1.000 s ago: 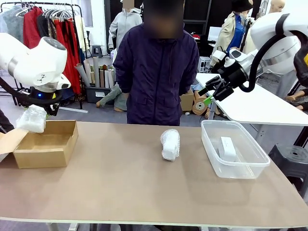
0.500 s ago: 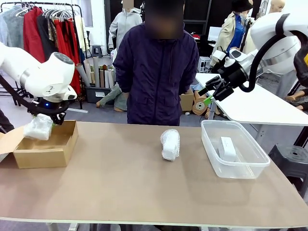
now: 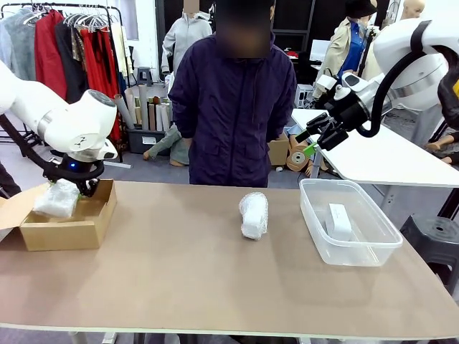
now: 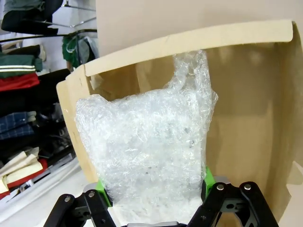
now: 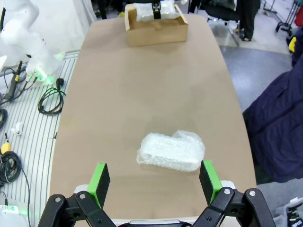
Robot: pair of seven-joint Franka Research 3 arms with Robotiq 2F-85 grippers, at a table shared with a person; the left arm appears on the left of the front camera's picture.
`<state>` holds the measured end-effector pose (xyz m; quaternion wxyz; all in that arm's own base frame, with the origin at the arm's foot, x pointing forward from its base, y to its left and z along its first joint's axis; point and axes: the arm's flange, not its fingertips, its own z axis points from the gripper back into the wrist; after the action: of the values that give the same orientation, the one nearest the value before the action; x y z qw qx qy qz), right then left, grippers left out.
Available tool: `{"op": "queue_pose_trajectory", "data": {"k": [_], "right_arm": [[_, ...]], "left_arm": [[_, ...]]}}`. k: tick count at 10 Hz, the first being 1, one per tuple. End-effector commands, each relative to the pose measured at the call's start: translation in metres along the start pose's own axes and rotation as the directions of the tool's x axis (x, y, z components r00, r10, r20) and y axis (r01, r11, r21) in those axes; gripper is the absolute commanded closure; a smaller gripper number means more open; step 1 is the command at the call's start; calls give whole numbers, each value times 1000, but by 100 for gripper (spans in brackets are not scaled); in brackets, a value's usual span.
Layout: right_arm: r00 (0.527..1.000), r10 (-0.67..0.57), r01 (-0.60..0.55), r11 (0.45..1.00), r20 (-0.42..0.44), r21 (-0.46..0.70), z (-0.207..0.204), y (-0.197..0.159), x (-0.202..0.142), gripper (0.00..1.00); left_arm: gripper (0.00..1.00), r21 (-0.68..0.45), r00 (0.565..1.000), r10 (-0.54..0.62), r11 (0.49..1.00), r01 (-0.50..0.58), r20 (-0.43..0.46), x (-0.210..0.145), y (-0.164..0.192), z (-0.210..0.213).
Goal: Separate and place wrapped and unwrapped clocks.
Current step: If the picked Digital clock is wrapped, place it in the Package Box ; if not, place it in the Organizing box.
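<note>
Crinkly wrap covers the first clock (image 4: 147, 142), clamped in the jaws of the left arm (image 3: 68, 125) at the mouth of the cardboard box (image 3: 68, 233) on the tabletop (image 3: 179, 287), far left. A second wrapped clock (image 3: 253, 213) lies mid-tabletop. The bare white clock (image 3: 338, 221) sits in the clear tub (image 3: 355, 254) at right, with the jaws of the right arm (image 3: 373, 86) spread wide and empty above.

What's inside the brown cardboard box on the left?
A crinkly white wrapped bundle, held by the left tool, hangs inside the brown cardboard box. The bundle hides the floor beneath.
</note>
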<state>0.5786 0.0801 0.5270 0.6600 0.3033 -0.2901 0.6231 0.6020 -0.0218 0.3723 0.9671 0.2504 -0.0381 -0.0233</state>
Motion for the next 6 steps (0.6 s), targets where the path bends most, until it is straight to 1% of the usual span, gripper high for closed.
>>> {"op": "queue_pose_trajectory", "data": {"k": [1,3,6], "right_arm": [[1000,3,-3,1000,-5,-1,1,2,2,0],[1000,3,-3,1000,-5,-1,1,2,2,0],[1000,3,-3,1000,-5,-1,1,2,2,0]], "left_arm": [[100,-18,1000,0,1000,-1,-16,-3,5,0],[100,-23,999,17,1000,-18,-28,-11,6,-5],[100,-28,998,26,999,-27,-56,-11,9,-18]]}}
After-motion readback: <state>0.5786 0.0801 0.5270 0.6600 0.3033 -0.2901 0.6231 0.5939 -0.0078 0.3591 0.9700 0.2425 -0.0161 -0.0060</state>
